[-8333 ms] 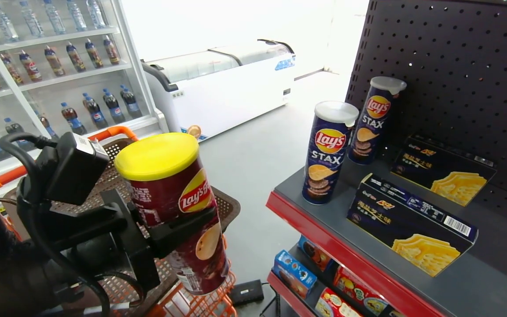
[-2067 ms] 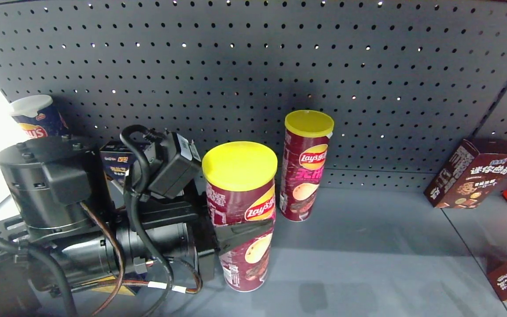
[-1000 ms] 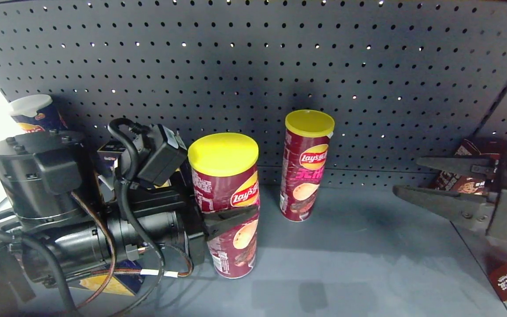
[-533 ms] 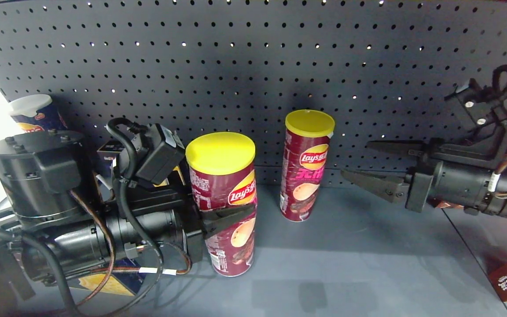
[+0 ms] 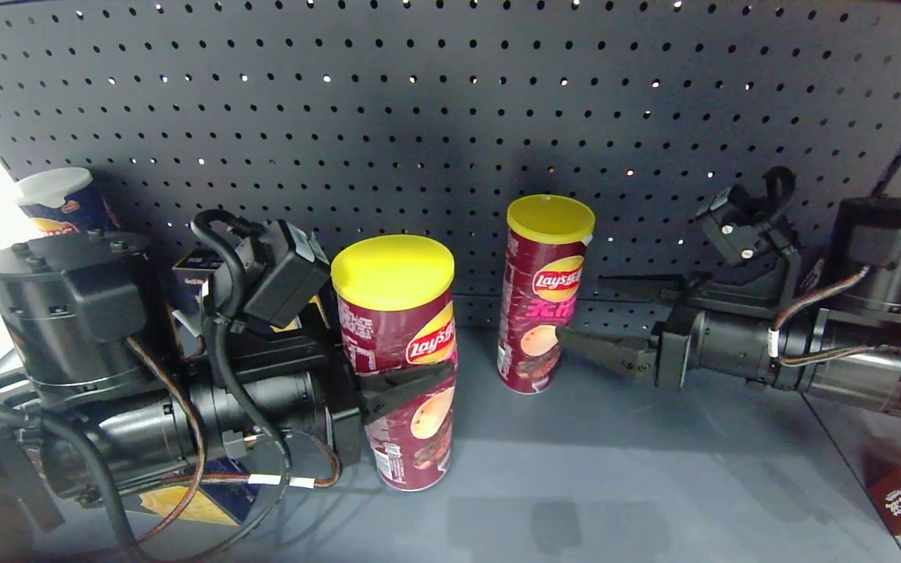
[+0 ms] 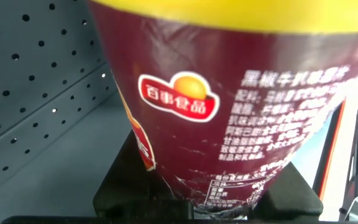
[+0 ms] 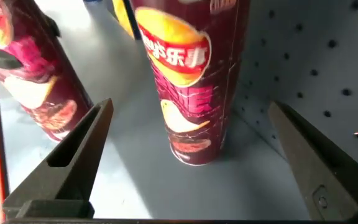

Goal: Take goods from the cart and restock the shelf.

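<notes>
- Head view first: the shelf [image 5: 638, 485] is the big grey deck under everything, with the pegboard [image 5: 419, 102] hard behind it. Anything I shove back there hits that wall or goes over.
- My left pincer [image 5: 407, 385] is clamped round the middle of the front can [image 5: 396, 313]. The can is upright with its base down at the shelf, but I can't tell if it sits flat. If I let go with it a touch tilted, I reckon a tall, narrow can like this topples.
- My right pincer [image 5: 585, 307] is spread wide and holds nothing. Its near finger is at the side of the rear can [image 5: 548, 266], touching or just beside, I can't tell which.
- That rear can stands upright close to the pegboard, apart from the front one. A sideways nudge from that finger is the likeliest upset.
- Both cans have their yellow lids on, so the contents are hidden.
- The blue can [image 5: 59, 199], white lid on, stands far left behind my left arm. A careless swing there could clip it.
</notes>
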